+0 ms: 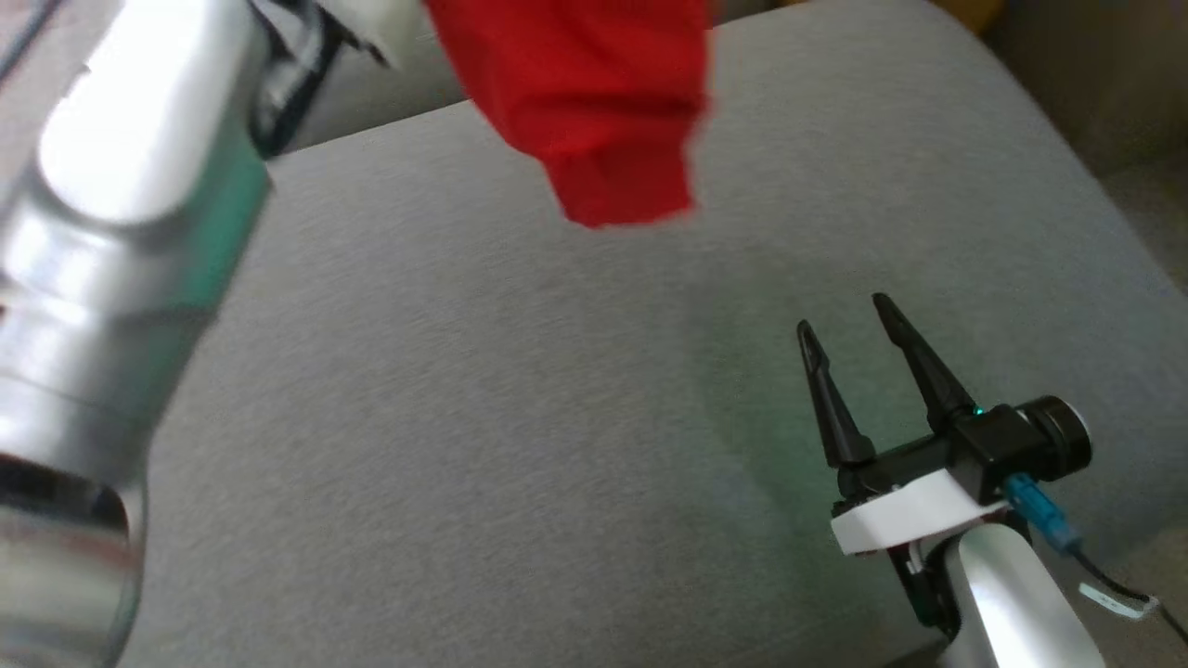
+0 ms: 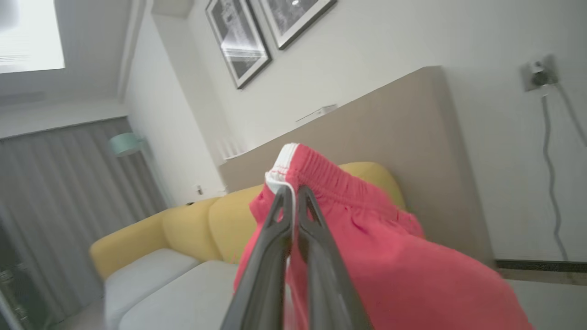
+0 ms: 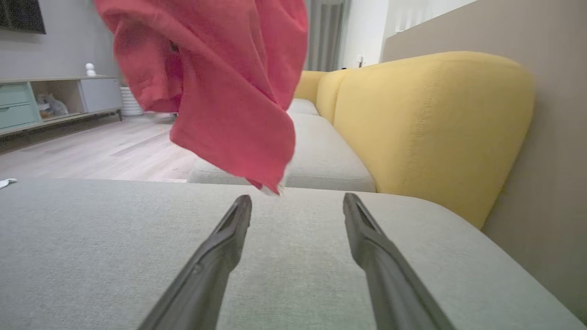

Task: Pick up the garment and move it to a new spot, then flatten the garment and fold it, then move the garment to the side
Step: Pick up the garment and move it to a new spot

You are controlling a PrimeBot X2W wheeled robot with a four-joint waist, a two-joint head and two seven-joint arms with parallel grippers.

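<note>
The garment [image 1: 594,102] is a pair of red shorts with a white-trimmed elastic waistband. It hangs in the air above the grey sofa cushion [image 1: 483,417], its lower hem free of the fabric below. My left gripper [image 2: 294,190] is shut on the garment [image 2: 367,256] at the waistband, lifted high. In the head view my left forearm [image 1: 121,232] fills the left side. My right gripper [image 1: 845,325] stands open low over the cushion at the lower right, nothing between its fingers. From the right wrist the garment [image 3: 220,87] dangles ahead of and above my right gripper [image 3: 297,201].
The grey cushion [image 3: 137,247] is broad and flat. A yellow sofa backrest [image 3: 431,123] rises along the right, a beige panel wall [image 3: 555,137] behind it. More grey seats [image 3: 321,156] lie beyond. Wooden floor [image 3: 91,151] and a low cabinet [image 3: 55,98] are far left.
</note>
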